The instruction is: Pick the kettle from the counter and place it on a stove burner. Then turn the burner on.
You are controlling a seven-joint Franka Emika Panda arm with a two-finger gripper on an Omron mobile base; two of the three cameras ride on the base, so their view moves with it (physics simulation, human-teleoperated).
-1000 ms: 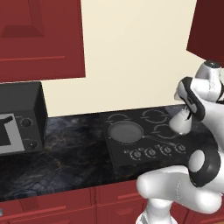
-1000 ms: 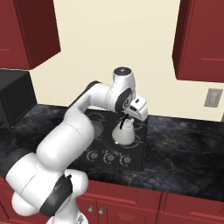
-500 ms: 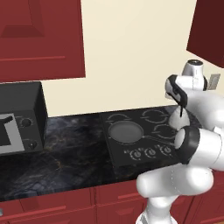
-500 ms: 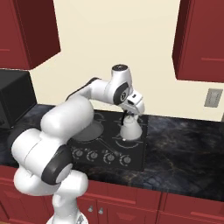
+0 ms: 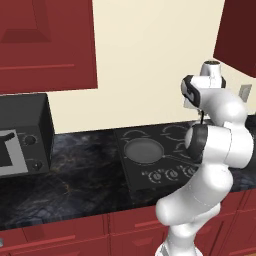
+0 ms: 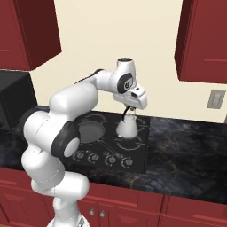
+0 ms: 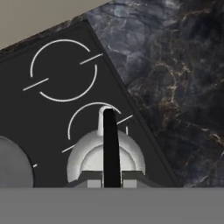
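The small off-white pear-shaped kettle stands on a burner by the right edge of the smooth black cooktop. The two-finger gripper sits above its handle — grip unclear. Lift straight up — then go for the front knobs.

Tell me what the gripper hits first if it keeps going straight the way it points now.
Most likely the kettle: its black handle stands right ahead of the gripper, on a burner of the cooktop. How far apart they are is unclear.
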